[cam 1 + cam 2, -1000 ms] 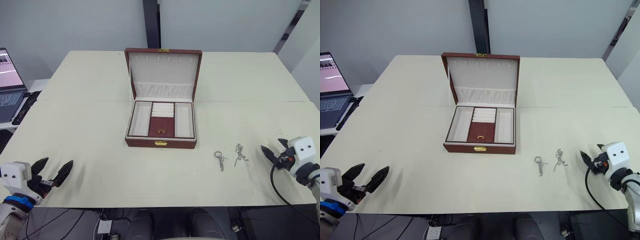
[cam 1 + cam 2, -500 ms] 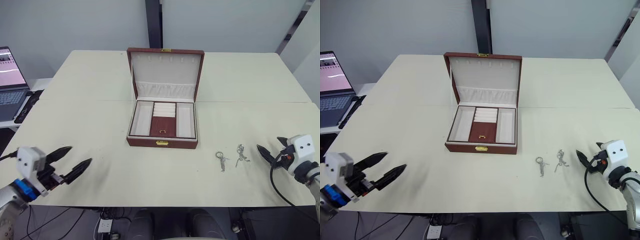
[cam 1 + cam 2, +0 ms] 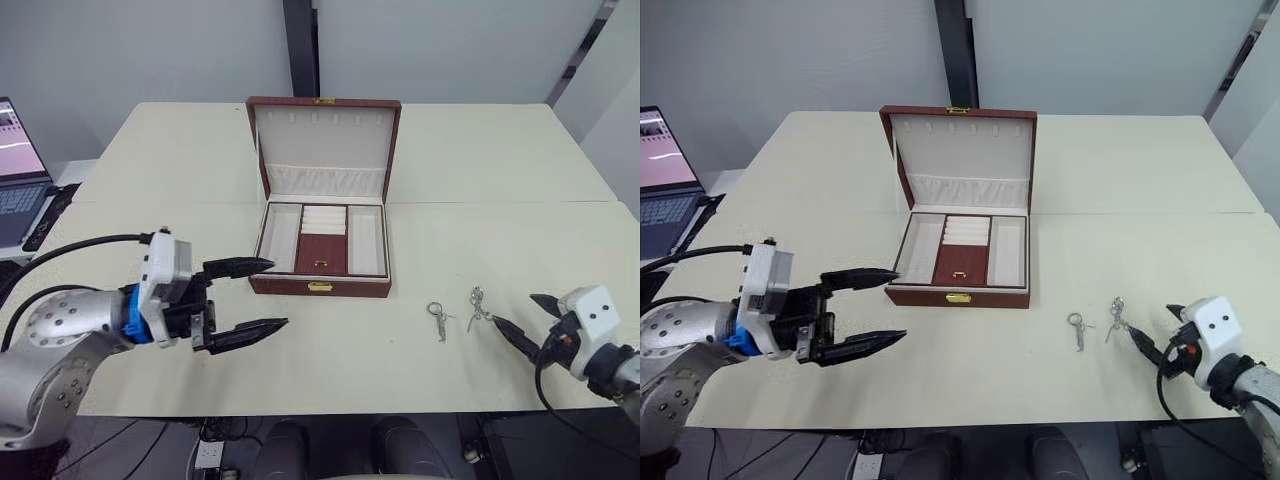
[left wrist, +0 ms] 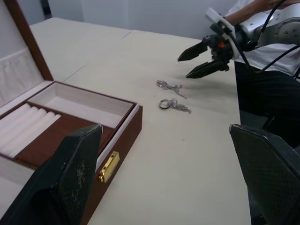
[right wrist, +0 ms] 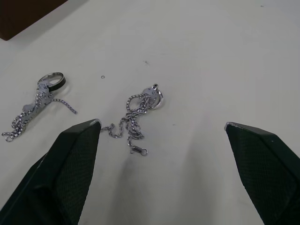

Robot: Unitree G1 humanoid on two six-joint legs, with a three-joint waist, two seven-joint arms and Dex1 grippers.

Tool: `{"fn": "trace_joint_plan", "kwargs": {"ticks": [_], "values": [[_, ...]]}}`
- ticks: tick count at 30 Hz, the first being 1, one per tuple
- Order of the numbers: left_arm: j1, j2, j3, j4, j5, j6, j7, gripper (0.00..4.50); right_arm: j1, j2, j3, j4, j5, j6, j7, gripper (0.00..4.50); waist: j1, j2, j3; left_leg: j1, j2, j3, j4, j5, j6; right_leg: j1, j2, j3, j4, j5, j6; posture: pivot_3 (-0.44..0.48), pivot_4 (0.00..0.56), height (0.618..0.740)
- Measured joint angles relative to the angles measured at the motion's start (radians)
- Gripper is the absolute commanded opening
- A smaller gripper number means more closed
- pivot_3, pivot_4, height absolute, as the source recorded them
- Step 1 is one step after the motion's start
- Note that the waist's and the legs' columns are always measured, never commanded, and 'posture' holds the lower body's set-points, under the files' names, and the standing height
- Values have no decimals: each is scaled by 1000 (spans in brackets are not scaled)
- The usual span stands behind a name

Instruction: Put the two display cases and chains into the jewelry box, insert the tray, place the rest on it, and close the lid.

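No readable text, label, brand, number or sign anywhere.

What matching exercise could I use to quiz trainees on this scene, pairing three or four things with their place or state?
Column one:
1. lid
2. tray
3. left pincer
4. right pincer

Column two:
A. seated inside the jewelry box
B. open, beside the box's front left corner
C. standing upright, cream lining showing
D. open, close to the nearer of two small chains

Pairs: 1-C, 2-A, 3-B, 4-D
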Motion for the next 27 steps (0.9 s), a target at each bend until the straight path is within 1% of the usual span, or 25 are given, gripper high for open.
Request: {"fn": "trace_joint_plan", "kwargs": {"ticks": [2, 9, 16, 19, 23, 27], "values": [[-20, 0, -18, -9, -11, 2, -11, 4500, -22, 2, 39, -17, -9, 47, -38, 4487, 0, 0, 0, 0, 0, 0, 0, 0, 0, 0, 0, 0, 0, 0, 0, 0, 150, 740], [-21, -4, -30, -19, -18, 1, -17, 4500, -90, 32, 88, -4, -40, 130, -124, 4487, 3, 0, 0, 0, 0, 0, 0, 0, 0, 0, 0, 0, 0, 0, 0, 0, 150, 740], [36, -22, -30, -21, -12, -43, -59, 4500, -137, 68, 142, 54, -78, 152, -184, 4487, 2, 0, 0, -1, 0, 0, 0, 0, 0, -1, 0, 1, 0, 0, 0, 0, 150, 740], [44, -23, -30, -21, -11, -61, -68, 4500, -149, 74, 163, 54, -83, 158, -194, 3907, 2, -1, 0, -1, 0, 0, 0, 0, 0, 0, 0, 1, 0, 0, 0, 0, 150, 740], [47, -33, -30, -21, -15, -71, -84, 4500, -150, 84, 185, 42, -83, 167, -202, 2634, 2, -2, -1, 0, 0, -1, 0, 0, 0, 0, 1, 1, 0, 0, 0, 0, 150, 740], [48, -35, -30, -21, -16, -71, -87, 4500, -149, 93, 198, 28, -82, 182, -211, 1815, 2, -6, -4, 0, 0, -1, 0, 0, 0, 0, 1, 0, 0, 0, 0, 0, 150, 740]]}}
